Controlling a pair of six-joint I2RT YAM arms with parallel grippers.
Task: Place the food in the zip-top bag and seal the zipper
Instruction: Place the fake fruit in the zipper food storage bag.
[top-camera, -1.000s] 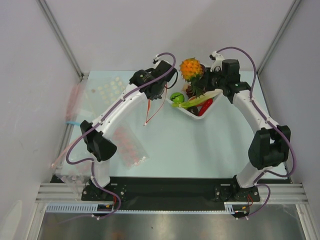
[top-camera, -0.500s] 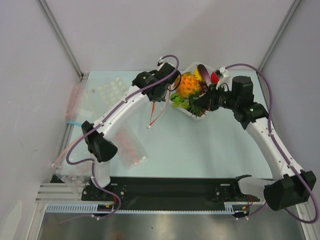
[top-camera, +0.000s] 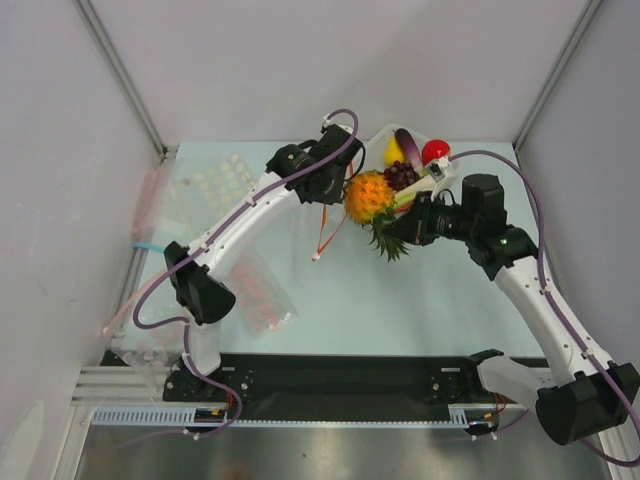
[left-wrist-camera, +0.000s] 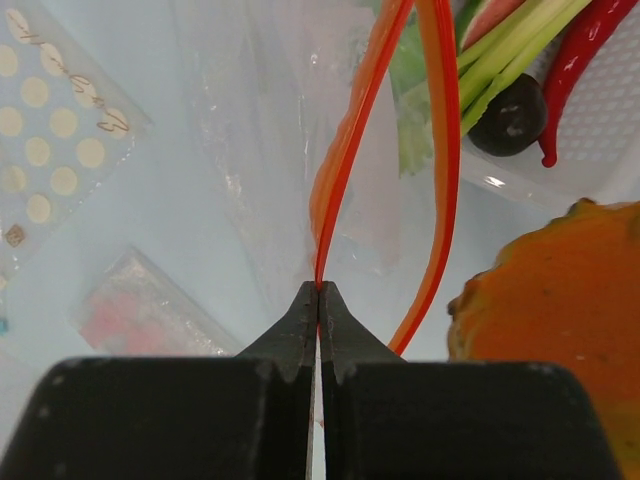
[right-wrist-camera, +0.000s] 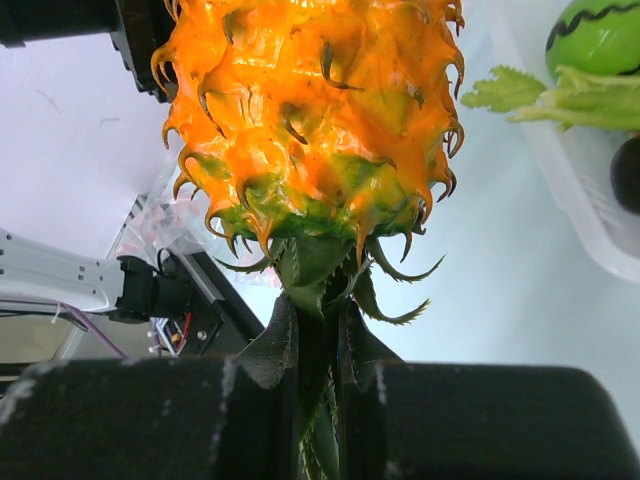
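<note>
Left fingers (left-wrist-camera: 300, 320): pinching fully shut on 1 lip of the zipper (left-wrist-camera: 345, 160), dangling the zip-top bag (left-wrist-camera: 250, 150) above the counter (top-camera: 400, 300).
Right fingers (right-wrist-camera: 285, 345): clamping narrow on the green crown (right-wrist-camera: 320, 270), carrying the pineapple (right-wrist-camera: 310, 110) body-first toward the bag.
Bag mouth: gaping as a slim loop, 2 orange-red lips spreading apart away from the pinch.
Pineapple position: hanging off the counter just beside the mouth; touching the strip or not, impossible to tell.
Other food: waiting in the white tray (left-wrist-camera: 600, 110) at the back, round red fruit (top-camera: 435, 151) and round green fruit (right-wrist-camera: 600, 35) among it.
Pineapple handling: probably feeling light, hollow and stiff; spiky skin likely snagging on film; crown offering a slim handle but likely flexing.
Bag handling: looking floppy and slippery, walls collapsing easily; gripping best along the firmer zipper strip, near a corner.
Next call: needing a wider mouth, probably, before feeding the body in.
</note>
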